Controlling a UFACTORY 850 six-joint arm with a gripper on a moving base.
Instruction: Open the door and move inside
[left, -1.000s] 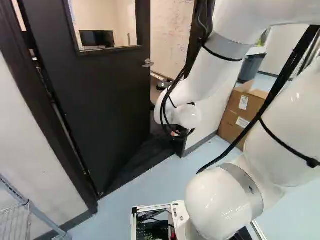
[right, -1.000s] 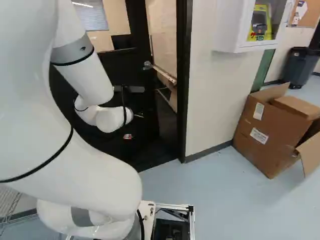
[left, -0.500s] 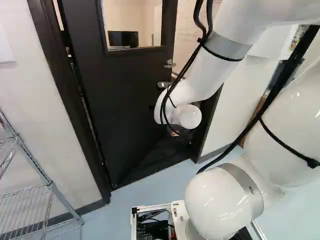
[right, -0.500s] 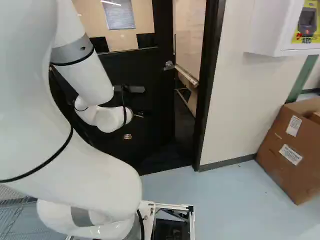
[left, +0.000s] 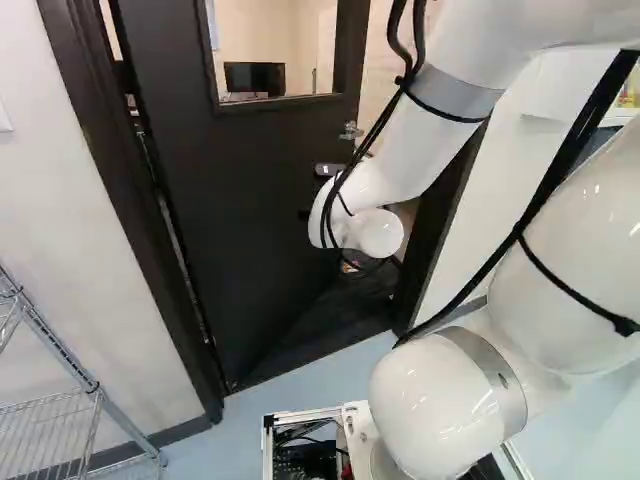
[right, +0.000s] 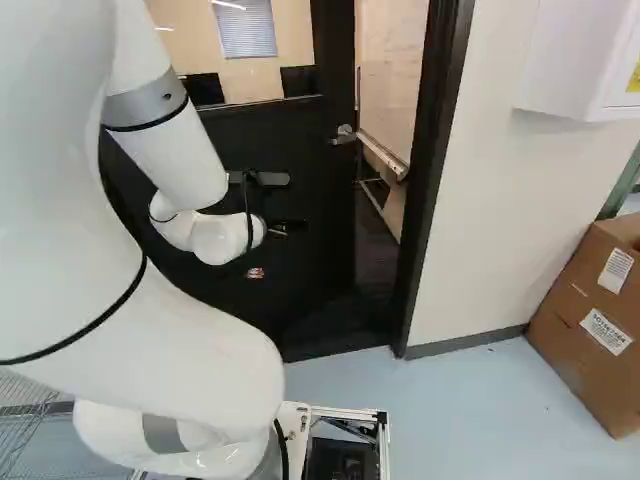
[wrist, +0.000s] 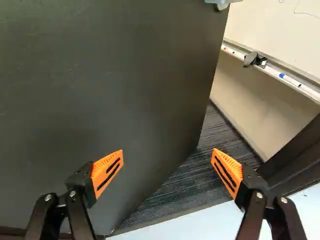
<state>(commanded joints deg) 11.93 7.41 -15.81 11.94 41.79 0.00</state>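
tool: open, orange pads wide apart | door: partly open ahead of tool, metal handle near its free edge | gap: between door and dark frame, whiteboard beyond | cardboard box: by the wall

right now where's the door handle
In the right base view, the door handle is near the free edge of the dark door, just below its window and left of the open gap, above and right of the arm's wrist.
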